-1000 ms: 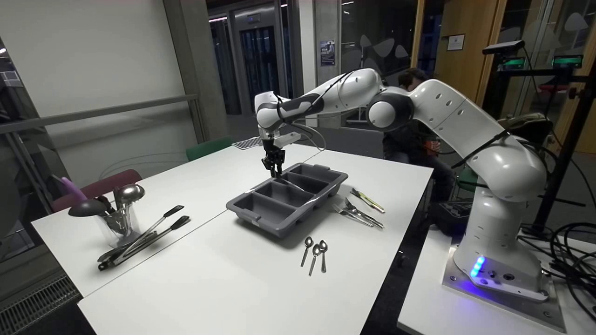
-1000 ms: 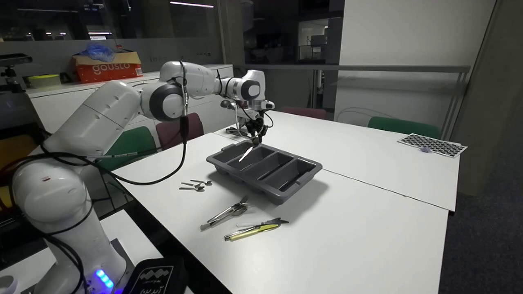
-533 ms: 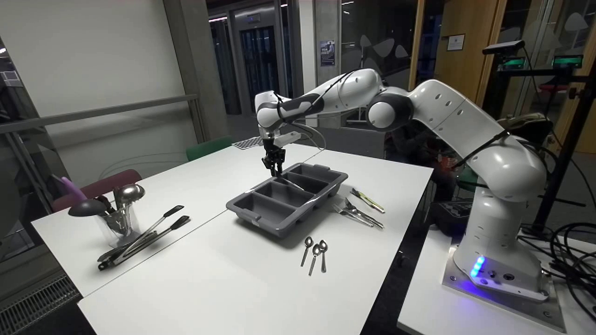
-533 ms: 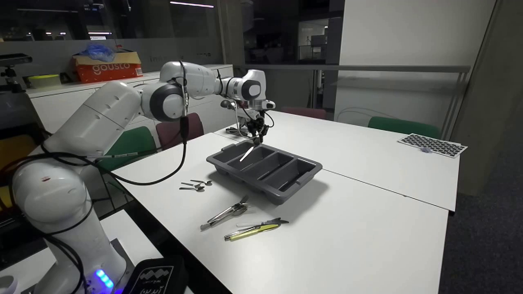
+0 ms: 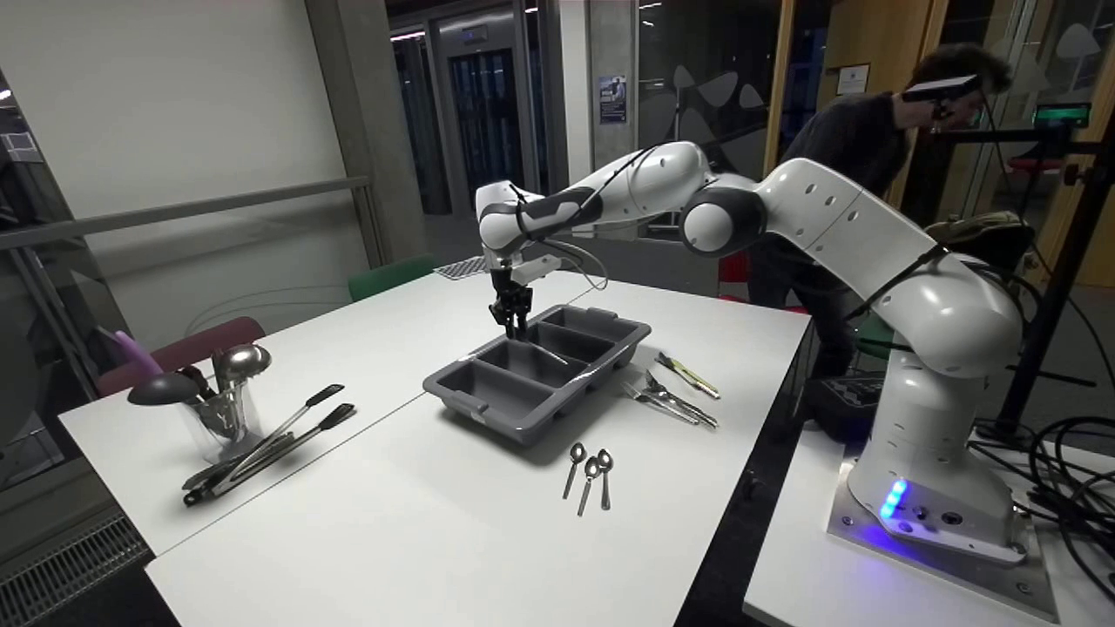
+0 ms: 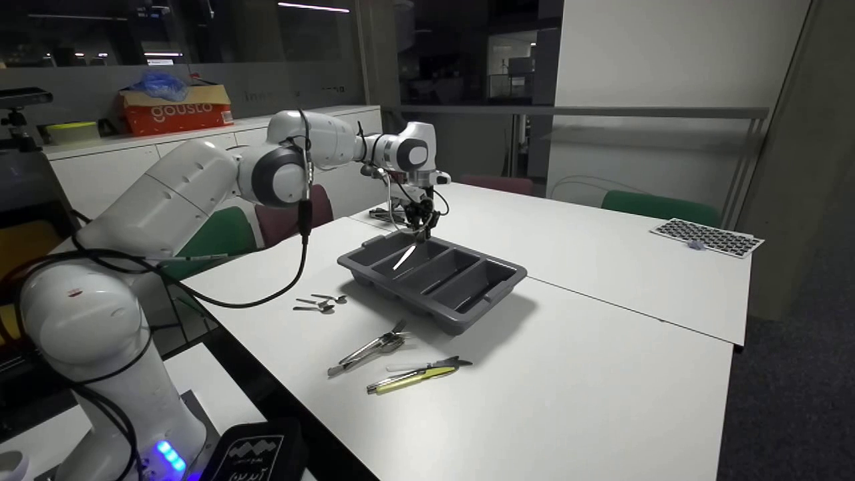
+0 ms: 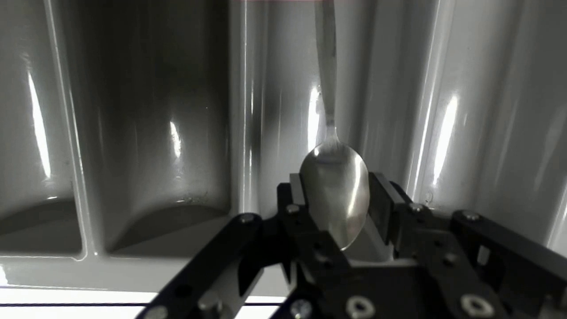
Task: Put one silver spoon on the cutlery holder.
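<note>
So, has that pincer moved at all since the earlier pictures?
Yes, downward: in both exterior views the pincer sits slightly lower relative to the dark grey cutlery holder, which hasn't moved.

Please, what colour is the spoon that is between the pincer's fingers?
The spoon is shiny silver; it shows best in the wrist view.

Main white table (image 5: 375, 549) has kinda a lot on it: dark grey cutlery holder (image 5: 530, 367), 3 small spoons (image 5: 592, 468) bunched close, heap of silver cutlery (image 6: 382, 345), a yellow-green utensil (image 6: 415, 379), tongs (image 5: 263, 459), clear utensil tub (image 5: 244, 431), black-and-white patterned sheet (image 6: 708, 238).
</note>
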Robot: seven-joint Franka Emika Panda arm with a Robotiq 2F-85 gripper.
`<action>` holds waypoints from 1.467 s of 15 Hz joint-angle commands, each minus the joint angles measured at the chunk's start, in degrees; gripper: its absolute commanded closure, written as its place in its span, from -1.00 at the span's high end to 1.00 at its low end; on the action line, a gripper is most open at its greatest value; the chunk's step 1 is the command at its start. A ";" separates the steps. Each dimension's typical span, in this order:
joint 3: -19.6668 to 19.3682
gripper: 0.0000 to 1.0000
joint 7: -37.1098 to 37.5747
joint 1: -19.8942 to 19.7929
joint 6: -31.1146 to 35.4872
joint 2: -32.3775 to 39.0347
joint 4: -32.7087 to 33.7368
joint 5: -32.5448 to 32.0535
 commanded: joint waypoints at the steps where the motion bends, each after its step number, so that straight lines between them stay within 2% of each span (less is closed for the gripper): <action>1: 0.21 -0.69 -1.09 -0.18 -3.33 1.85 4.35 0.44; 5: 0.89 -0.69 -2.35 -0.50 -2.82 1.45 3.91 0.60; 6: 0.16 -0.69 -0.63 0.02 -0.42 0.78 1.18 0.00; 7: 0.18 -0.19 -0.63 0.04 -0.41 0.79 1.18 0.00; 17: 0.18 -0.19 -0.60 0.07 -0.35 1.27 1.14 0.00; 18: 0.18 -0.69 -0.60 0.07 -0.35 1.27 1.14 0.00; 19: 0.05 -0.54 -0.79 0.25 -0.51 1.10 1.02 -0.32; 20: 0.03 0.31 -0.83 0.34 -0.57 1.14 1.02 -0.43; 21: 0.02 0.35 -1.09 0.45 -0.70 1.13 0.94 -0.61; 22: 0.02 0.47 -1.16 0.53 -0.74 1.20 0.97 -0.68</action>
